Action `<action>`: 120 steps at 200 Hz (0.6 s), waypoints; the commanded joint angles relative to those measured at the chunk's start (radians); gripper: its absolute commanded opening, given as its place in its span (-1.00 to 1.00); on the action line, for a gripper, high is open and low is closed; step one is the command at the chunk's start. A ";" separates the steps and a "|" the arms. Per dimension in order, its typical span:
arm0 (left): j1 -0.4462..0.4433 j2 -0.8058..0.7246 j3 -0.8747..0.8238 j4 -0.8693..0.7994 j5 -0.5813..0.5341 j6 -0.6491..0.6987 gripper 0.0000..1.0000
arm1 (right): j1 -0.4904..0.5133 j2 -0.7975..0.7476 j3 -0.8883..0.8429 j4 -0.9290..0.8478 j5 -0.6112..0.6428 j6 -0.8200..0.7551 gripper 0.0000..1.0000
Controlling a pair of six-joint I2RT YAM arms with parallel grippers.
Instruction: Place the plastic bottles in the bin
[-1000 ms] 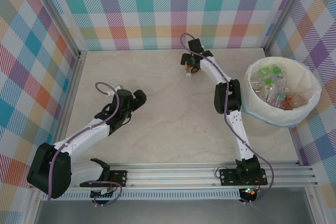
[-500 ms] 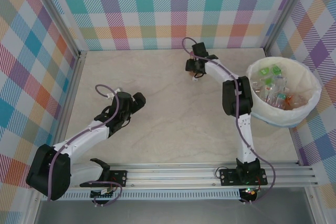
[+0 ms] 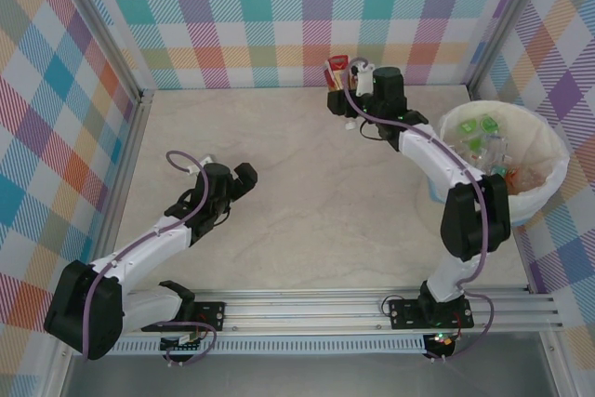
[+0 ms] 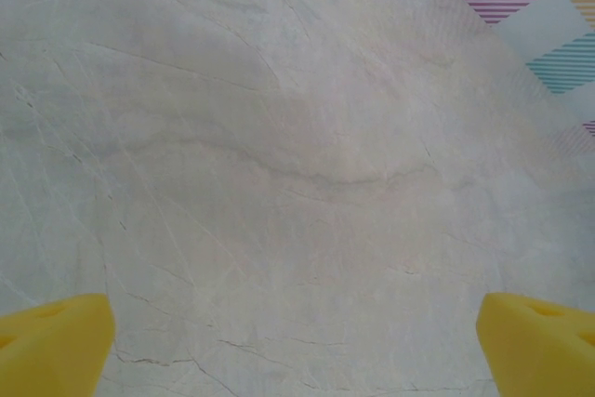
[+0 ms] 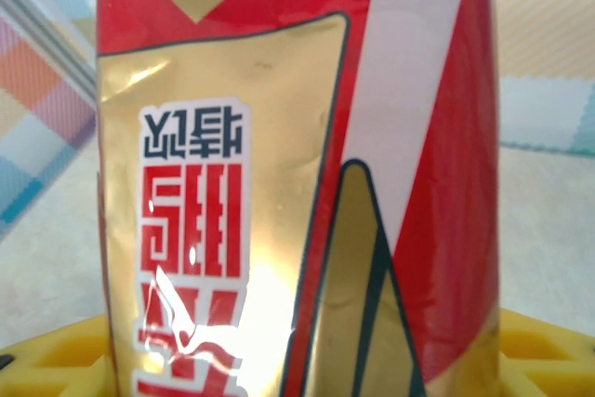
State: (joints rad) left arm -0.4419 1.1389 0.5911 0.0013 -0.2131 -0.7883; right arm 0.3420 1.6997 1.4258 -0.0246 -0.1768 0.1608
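Here the right tool (image 3: pixel 349 86) is at the far side of the surface (image 3: pixel 307 211), close to the checked back wall (image 3: pixel 279 16). It is clenched on a bottle (image 3: pixel 337 66) with a red label. In the right wrist view this bottle (image 5: pixel 297 183) is very close to the camera. Its label is red and gold with a white stripe, and the print on it appears upside down. The yellow fingers (image 5: pixel 56 360) stand low on both sides of the bottle and press against it. Behind the bottle I see a little of the pale surface and the wall.

The bin (image 3: pixel 544 130) stands at the right edge of the surface, to the right of the held bottle and apart from it. It has a white bag inside, and several bottles (image 3: pixel 483 151) with green and orange parts lie in it.

The left tool (image 3: pixel 240 177) is over the left half of the surface, well apart from the bin. It is released and grasps nothing. In the left wrist view its fingers (image 4: pixel 51 341) stand wide apart at the two lower corners, with bare marbled surface (image 4: pixel 297 165) between them.
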 commanded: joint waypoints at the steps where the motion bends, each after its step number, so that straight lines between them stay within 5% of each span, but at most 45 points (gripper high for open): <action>1: 0.017 -0.021 -0.013 0.026 0.019 0.001 1.00 | 0.006 -0.108 -0.020 0.002 -0.052 -0.070 0.11; 52: 0.017 -0.001 0.002 0.046 0.040 -0.002 1.00 | -0.013 -0.327 -0.025 -0.267 -0.002 -0.137 0.18; 120: 0.019 0.083 0.080 -0.011 0.087 -0.012 1.00 | -0.168 -0.582 -0.048 -0.503 0.142 -0.195 0.17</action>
State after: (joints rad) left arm -0.4412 1.1915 0.6094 0.0219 -0.1516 -0.7929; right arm 0.2260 1.1893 1.3861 -0.4042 -0.1051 0.0135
